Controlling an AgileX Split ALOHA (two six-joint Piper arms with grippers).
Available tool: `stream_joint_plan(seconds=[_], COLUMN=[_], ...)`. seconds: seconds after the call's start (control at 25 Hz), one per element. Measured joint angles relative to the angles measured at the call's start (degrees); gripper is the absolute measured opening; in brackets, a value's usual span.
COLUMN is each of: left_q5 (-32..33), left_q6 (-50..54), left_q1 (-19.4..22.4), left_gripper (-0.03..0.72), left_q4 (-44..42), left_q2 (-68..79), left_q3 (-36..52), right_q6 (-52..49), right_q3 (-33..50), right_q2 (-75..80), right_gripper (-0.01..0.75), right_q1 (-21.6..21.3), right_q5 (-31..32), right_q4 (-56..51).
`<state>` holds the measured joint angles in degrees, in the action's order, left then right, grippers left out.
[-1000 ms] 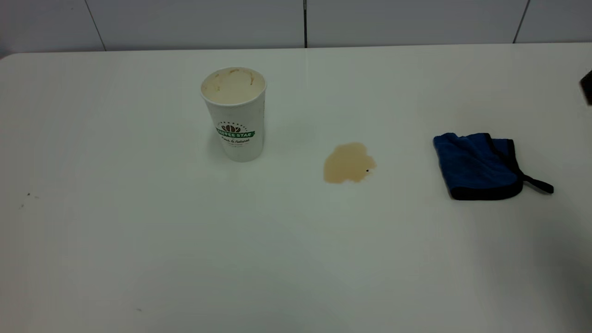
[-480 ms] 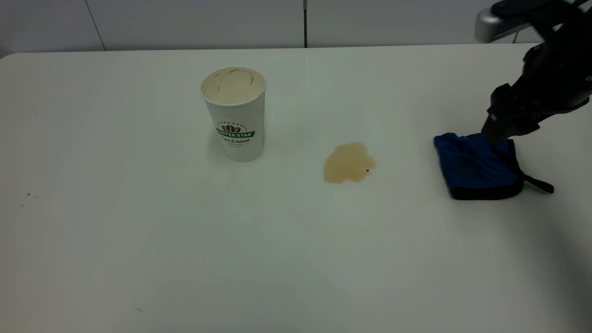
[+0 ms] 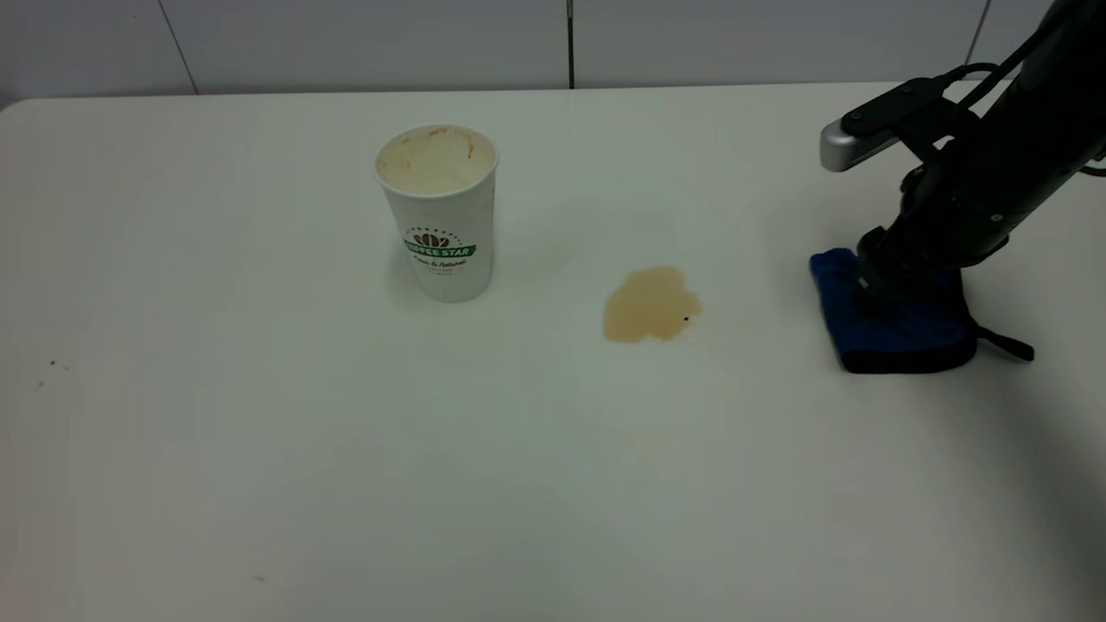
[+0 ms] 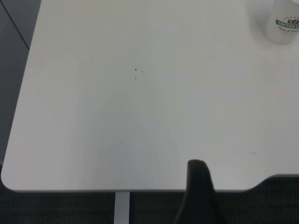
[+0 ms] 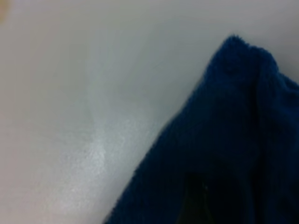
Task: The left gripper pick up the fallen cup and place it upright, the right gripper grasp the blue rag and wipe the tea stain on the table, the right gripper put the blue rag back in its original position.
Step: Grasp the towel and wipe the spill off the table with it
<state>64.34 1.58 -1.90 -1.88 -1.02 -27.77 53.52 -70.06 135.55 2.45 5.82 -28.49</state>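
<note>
Your left gripper (image 4: 196, 186) waits off the table's (image 3: 259, 449) left edge; you can't tell its state. Next, the cup (image 3: 439, 213) stands upright near the far edge, reading "COFFEE STAR". The stain (image 3: 650, 304) sits mid-table. Your right gripper (image 3: 867, 292) presses the rag (image 3: 899, 333) by the right edge, ready to grab; its grip is hidden.

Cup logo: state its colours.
Green band with brown beans on the white cup; clearest in the exterior view.

plush blue rag (image 3: 899, 333) — paper cup (image 3: 439, 216), smooth table (image 3: 346, 449)
</note>
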Motion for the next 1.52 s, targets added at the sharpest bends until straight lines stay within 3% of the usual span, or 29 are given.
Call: stream_joint_plan(seconds=[0.12,0.2,0.28,0.36,0.44,0.84,1.12,1.36,1.52], left_q5=[0.0,0.0,0.0,0.0,0.0,0.0,0.0,0.0,0.0], left_q6=[0.0,0.0,0.0,0.0,0.0,0.0,0.0,0.0,0.0], left_q1=[0.0,0.0,0.0,0.0,0.0,0.0,0.0,0.0,0.0], left_gripper=[0.566,0.566,0.566,0.566,0.566,0.566,0.566,0.566,0.566], left_q4=[0.0,0.0,0.0,0.0,0.0,0.0,0.0,0.0,0.0], left_q2=[0.0,0.0,0.0,0.0,0.0,0.0,0.0,0.0,0.0], left_q3=[0.0,0.0,0.0,0.0,0.0,0.0,0.0,0.0,0.0], right_q6=[0.0,0.0,0.0,0.0,0.0,0.1,0.1,-0.3,-8.3], right_q3=[-1.0,-1.3,-1.4,-1.4,-1.6,-13.0,-19.3,-19.7,-19.7], right_q2=[2.1,2.5,2.6,2.8,2.9,7.8,9.7,9.0,8.7], right_gripper=[0.56,0.496,0.359,0.155,0.072,0.06,0.06,0.06,0.06], right_q1=[-0.2,-0.2,-0.2,0.1,1.0,13.4,21.2,21.7,19.8], right_q5=[-1.2,-1.6,-1.8,-2.4,-2.9,-2.5,8.6,26.5,27.2], right_q4=[-0.1,0.0,0.0,0.0,0.0,0.2,0.2,4.6,13.3])
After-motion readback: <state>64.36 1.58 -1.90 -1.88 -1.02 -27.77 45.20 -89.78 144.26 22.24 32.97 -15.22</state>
